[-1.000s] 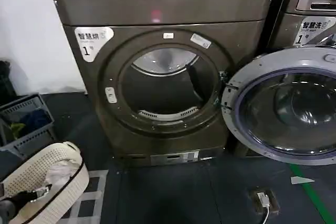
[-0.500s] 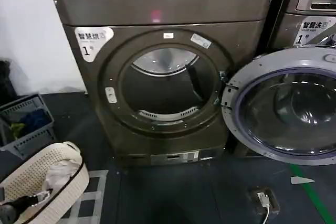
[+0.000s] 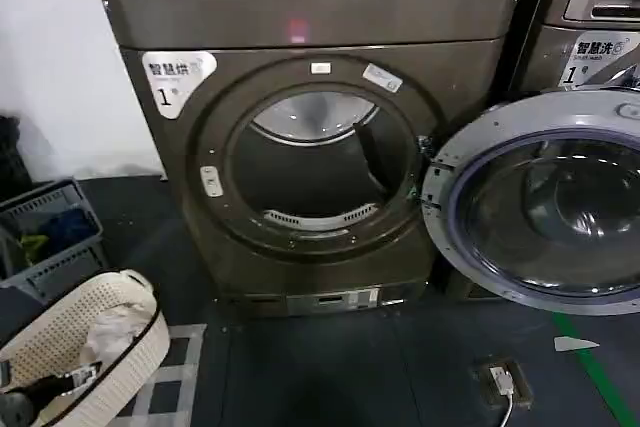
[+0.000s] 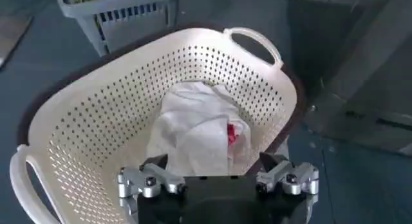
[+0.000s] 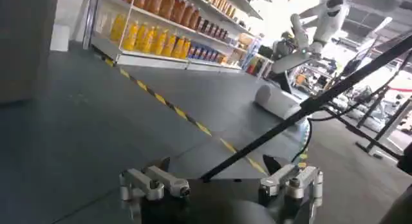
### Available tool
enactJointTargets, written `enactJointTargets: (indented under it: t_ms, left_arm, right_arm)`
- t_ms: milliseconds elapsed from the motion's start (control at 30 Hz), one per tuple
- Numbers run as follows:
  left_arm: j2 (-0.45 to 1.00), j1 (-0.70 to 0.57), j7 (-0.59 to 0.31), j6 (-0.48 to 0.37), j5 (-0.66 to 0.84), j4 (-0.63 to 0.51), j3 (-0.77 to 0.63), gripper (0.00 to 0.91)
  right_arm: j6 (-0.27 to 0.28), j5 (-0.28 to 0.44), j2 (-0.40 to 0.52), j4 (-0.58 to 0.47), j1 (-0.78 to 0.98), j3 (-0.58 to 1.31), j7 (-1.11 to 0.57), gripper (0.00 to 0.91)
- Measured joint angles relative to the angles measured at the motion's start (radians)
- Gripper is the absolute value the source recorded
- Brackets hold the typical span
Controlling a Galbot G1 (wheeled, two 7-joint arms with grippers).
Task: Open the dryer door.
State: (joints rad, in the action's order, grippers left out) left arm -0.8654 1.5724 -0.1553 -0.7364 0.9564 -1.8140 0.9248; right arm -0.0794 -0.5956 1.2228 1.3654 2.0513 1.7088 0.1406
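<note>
The bronze-grey dryer fills the middle of the head view, with its round drum mouth uncovered. The dryer door is swung wide to the right, its light grey inner face and bluish ring turned toward me. My left gripper hovers open above a white basket at the lower left, far from the door, with nothing between its fingers. My right gripper is open too and faces away into the room, holding nothing.
A white perforated laundry basket with a white cloth sits on the floor at the front left, a grey crate behind it. The LG machine stands behind the open door. A plug block lies on the floor.
My left arm has sunk slightly toward the lower left corner of the head view. The dryer door stays swung open in the same place.
</note>
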Motion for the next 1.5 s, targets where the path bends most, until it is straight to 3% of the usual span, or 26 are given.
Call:
enactJointTargets:
  t_ms: [567,1500]
  left_arm:
    - [-0.012,0.021,0.0,0.0,-0.007,-0.023,0.005,0.907]
    - [-0.033,0.032,0.0,0.0,-0.02,-0.039,0.008,0.907]
  right_arm:
    - [0.006,0.02,0.042,0.006,0.018,0.003,-0.014,0.907]
    - [0.016,0.012,0.027,-0.007,0.013,0.004,-0.012,0.907]
